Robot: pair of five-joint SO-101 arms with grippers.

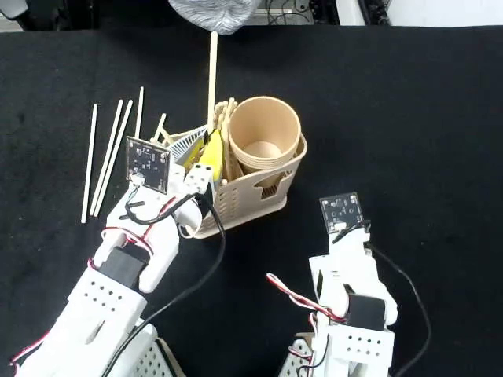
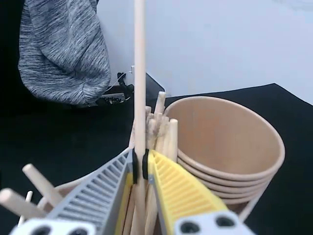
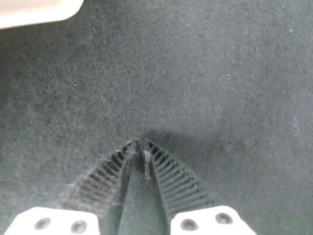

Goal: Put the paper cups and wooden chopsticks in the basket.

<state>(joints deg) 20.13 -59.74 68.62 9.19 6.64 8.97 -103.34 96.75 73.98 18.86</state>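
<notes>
A stack of paper cups (image 1: 264, 135) (image 2: 226, 147) stands in the cream basket (image 1: 259, 192), with several wooden chopsticks (image 1: 224, 129) (image 2: 156, 127) upright beside it. My left gripper (image 1: 206, 151) (image 2: 140, 164) hovers over the basket's left side, shut on one long chopstick (image 1: 212, 75) (image 2: 139, 78) that points up and away. Several loose chopsticks (image 1: 110, 157) lie on the black cloth left of the basket. My right gripper (image 3: 140, 149) rests shut just above the cloth, empty, in front of the basket's right side; its arm (image 1: 346, 259) stands at the lower right.
A grey fabric bundle (image 1: 214, 12) (image 2: 61, 54) sits at the table's far edge behind the basket. Black cloth (image 1: 409, 118) lies open to the right. A corner of the basket (image 3: 39, 11) shows in the right wrist view.
</notes>
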